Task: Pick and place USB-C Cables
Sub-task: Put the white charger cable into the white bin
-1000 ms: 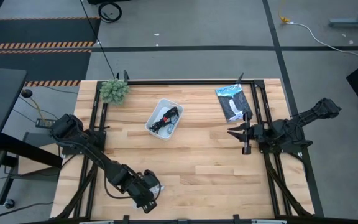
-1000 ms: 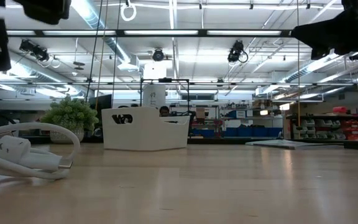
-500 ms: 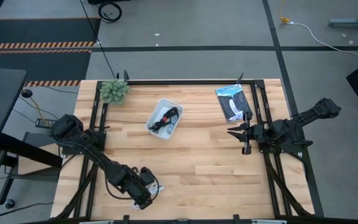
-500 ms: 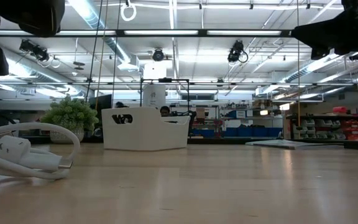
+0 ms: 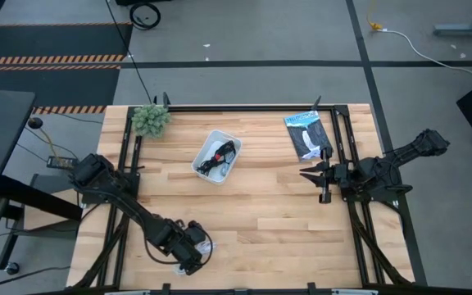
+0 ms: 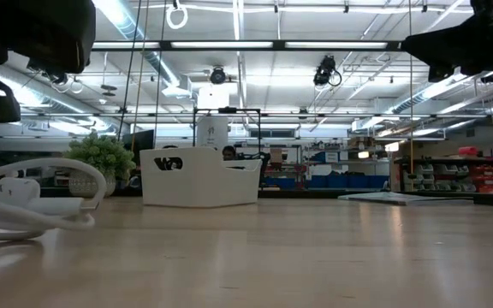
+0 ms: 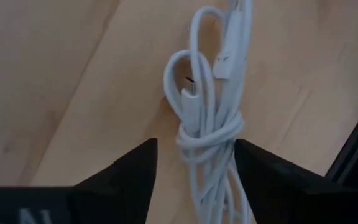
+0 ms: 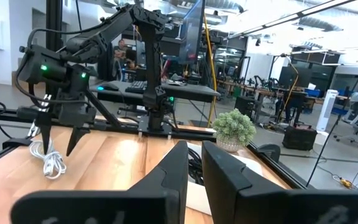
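white cable between left gripper fingers — unclamped

Bright, even overhead strip lighting; near cable blurred in low view.

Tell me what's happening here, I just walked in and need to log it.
The left gripper is at the table's near left corner, fingers open on either side of a white cable lying on the wood. It has not closed on it. A black cable and a light grey one already sit in the white tray. The right gripper waits at the right side, shut and empty.
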